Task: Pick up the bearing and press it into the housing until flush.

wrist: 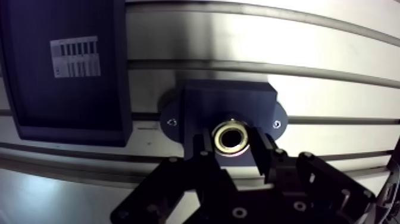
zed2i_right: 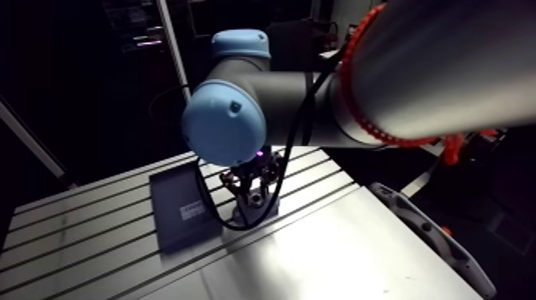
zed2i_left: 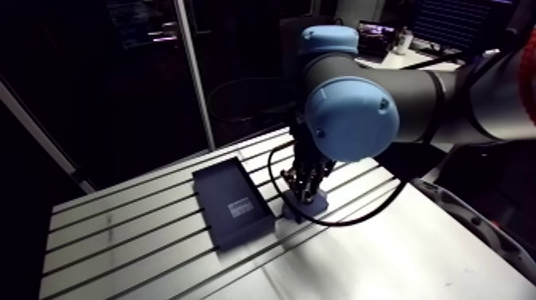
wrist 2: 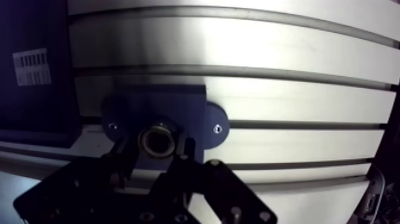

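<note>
The gripper (zed2i_left: 305,194), in the arm view, points straight down onto the small dark housing (zed2i_left: 317,206), which sits on the slotted table (zed2i_left: 128,239) just beside a flat black box (zed2i_left: 231,203); its state is too dark to read here. In the wrist view the fingers (wrist: 262,156) are narrow, closed against both sides of the brass-coloured bearing (wrist: 232,137), which sits at the housing's bore. The vertical hold likely keeps the ring square for pressing; whether it is flush I cannot tell
</note>
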`<action>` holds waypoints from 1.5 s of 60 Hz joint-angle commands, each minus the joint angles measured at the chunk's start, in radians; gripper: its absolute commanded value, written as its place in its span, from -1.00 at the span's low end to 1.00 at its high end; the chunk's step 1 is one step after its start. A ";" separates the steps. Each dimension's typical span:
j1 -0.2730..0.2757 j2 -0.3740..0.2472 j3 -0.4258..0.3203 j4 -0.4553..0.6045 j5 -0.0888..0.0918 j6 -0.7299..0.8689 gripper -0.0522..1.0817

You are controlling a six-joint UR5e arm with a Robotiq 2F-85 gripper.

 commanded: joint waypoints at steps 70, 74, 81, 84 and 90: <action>0.000 0.006 0.004 -0.004 -0.002 0.000 0.29; 0.000 0.008 0.004 -0.004 -0.002 0.000 0.29; 0.000 0.008 0.004 -0.004 -0.002 0.000 0.29; 0.000 0.008 0.004 -0.004 -0.002 0.000 0.29; 0.000 0.005 0.003 -0.004 -0.002 0.000 0.01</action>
